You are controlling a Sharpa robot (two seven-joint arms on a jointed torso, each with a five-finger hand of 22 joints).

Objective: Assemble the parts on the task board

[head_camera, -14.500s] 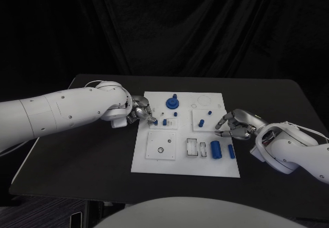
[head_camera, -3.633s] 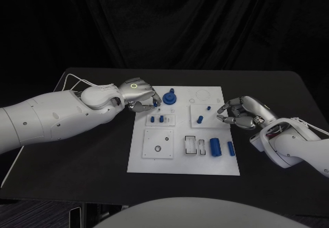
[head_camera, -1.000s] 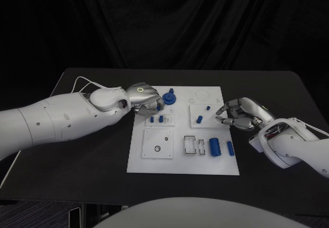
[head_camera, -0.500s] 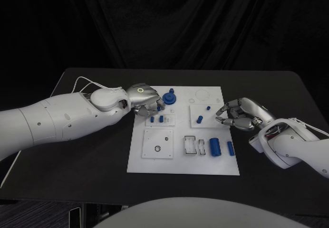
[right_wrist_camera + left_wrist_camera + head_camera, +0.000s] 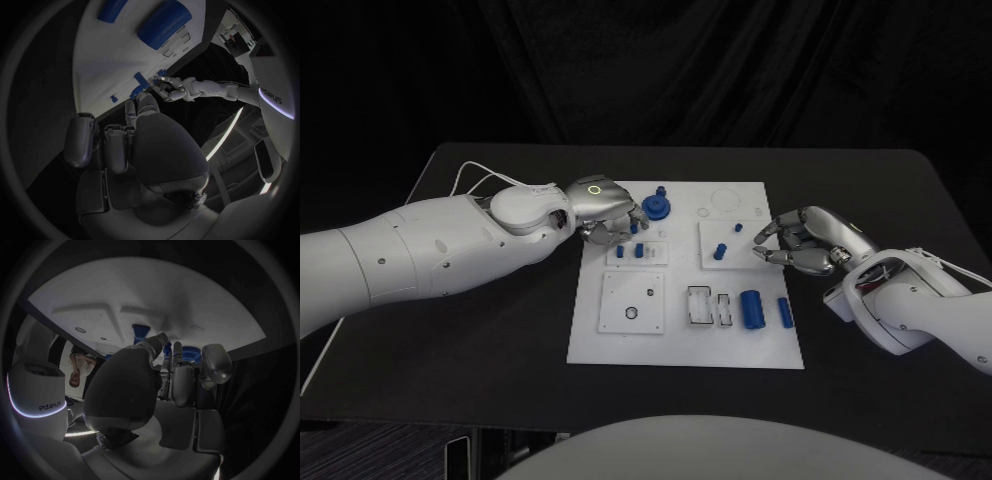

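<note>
Black table [image 5: 488, 330] carried the white task board [image 5: 687, 345] at its middle, long axis running from the near edge to the far edge.

Left arm reached in over the board's far-left corner. Left hand [image 5: 606, 213] sat at the board's left edge, fingers curled toward the blue knobbed part [image 5: 656, 206], which stood upright in the far-left area. Fingertips lay just beside it on its left; contact could not be confirmed from the head view. The left wrist view showed fingers [image 5: 181, 380] bent in, with blue showing past them. Whether they actually held anything: cannot tell.

Right hand [image 5: 800, 240] hovered at the board's right edge, about mid-length, fingers curled in, nothing visibly held.

Two blue cylinders [image 5: 753, 312] lay flat near the right edge toward the near end, long axes parallel to the board's long sides; closer to the right hand than to the left. Small blue pegs [image 5: 721, 254] stood in the middle plates.

Judgement: the knobbed part lies right of the left hand, so the left is the nearer.
</note>
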